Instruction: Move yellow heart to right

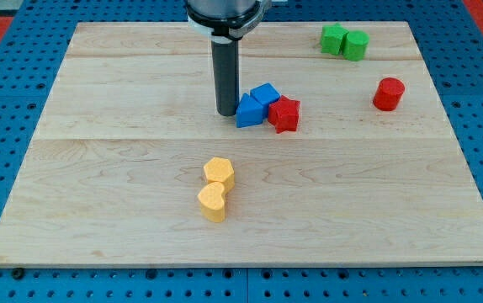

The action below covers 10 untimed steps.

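Observation:
The yellow heart lies at the lower middle of the wooden board. A yellow hexagon block touches it just above. My tip stands near the board's upper middle, well above both yellow blocks, right against the left side of a blue block.
A second blue block and a red star block sit together to the right of my tip. A red cylinder stands at the right. Two green blocks sit at the top right corner.

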Each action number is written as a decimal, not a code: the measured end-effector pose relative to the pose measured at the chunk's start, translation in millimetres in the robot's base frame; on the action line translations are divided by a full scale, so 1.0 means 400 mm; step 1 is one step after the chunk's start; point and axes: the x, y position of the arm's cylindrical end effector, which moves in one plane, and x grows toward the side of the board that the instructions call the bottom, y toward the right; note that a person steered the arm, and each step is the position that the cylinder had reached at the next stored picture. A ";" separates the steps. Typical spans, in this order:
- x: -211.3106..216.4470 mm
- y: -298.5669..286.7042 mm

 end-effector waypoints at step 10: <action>0.420 -0.235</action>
